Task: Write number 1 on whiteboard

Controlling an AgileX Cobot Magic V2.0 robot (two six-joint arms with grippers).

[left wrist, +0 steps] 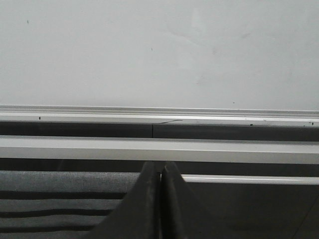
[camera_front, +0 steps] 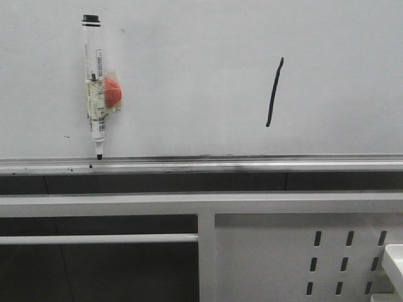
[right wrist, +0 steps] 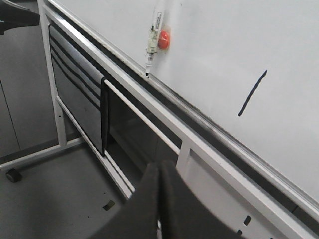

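- Standing tip-down on the ledge (camera_front: 201,165), one marker (camera_front: 95,88) sticks upright to the whiteboard (camera_front: 189,75) by a red magnet (camera_front: 113,92), likely parked since writing looks finished.
- One number 1 (camera_front: 274,92), a single slanted black stroke, sits well right of the marker.
- Two grippers, left (left wrist: 160,199) and right (right wrist: 159,199), hang back from the board, jaws clenched on nothing.

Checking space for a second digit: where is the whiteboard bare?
The white glossy whiteboard is bare between the clear marker with a red magnet and the black slanted stroke, and right of the stroke. Only the marker's spot at left and the stroke's are taken.
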